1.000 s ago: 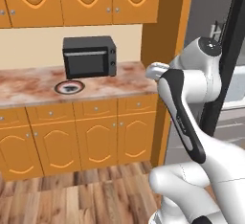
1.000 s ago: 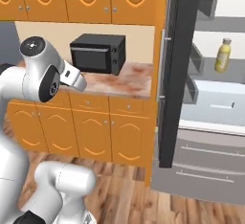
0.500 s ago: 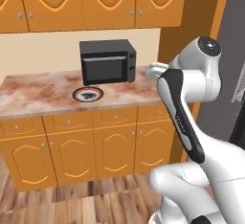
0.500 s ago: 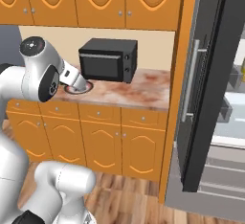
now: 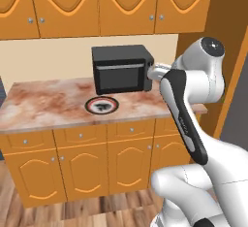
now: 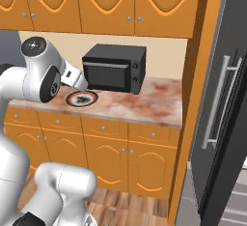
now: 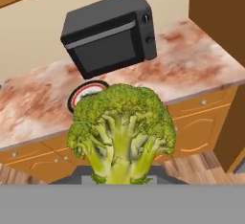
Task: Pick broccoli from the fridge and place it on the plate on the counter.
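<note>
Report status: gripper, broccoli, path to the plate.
Gripper shut on broccoli, held short of the counter. Plate bare, in front of the microwave. Nothing blocking the approach.

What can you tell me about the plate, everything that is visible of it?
The plate is round and flat, with a black rim, a thin red ring and a white centre bearing a dark blotchy motif. It lies level on the marbled counter, just in front of the black microwave, apart from it. Nothing lies on it.
</note>
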Available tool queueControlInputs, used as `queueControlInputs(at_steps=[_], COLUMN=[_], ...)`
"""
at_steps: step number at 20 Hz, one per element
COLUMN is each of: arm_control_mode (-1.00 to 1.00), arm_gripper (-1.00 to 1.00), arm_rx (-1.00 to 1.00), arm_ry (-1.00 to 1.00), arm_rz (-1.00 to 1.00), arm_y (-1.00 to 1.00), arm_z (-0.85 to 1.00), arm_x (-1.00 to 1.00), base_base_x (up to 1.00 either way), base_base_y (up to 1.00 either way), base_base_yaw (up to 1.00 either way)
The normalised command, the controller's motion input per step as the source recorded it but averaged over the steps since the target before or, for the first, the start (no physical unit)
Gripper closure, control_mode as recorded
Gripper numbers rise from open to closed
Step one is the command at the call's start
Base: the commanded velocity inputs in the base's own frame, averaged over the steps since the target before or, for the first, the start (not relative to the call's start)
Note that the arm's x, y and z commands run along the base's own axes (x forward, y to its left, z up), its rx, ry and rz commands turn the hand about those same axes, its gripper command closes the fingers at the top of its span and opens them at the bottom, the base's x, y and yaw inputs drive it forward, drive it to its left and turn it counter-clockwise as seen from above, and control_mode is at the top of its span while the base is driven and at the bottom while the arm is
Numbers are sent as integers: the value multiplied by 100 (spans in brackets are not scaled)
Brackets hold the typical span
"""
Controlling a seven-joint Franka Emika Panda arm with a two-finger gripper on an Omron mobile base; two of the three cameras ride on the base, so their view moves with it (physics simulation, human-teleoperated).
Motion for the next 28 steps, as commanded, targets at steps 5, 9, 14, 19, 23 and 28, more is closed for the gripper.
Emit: queueControlInputs(at_steps=[5, 9, 14, 19, 23, 28], arm_control_mode=[100, 100, 100, 100, 100, 100], arm_gripper=[100, 100, 100, 100, 100, 100], arm_rx=[0, 0, 0, 0, 0, 0], arm_ry=[0, 0, 0, 0, 0, 0], arm_rz=[0, 0, 0, 0, 0, 0], arm_y=[0, 0, 0, 0, 0, 0], arm_z=[0, 0, 0, 0, 0, 0], arm_x=[0, 0, 0, 0, 0, 0], base_base_x=[54, 54, 52, 52, 51, 51], base_base_y=[39, 37, 33, 34, 35, 35], base_base_yaw=[7, 8, 7, 6, 6, 4])
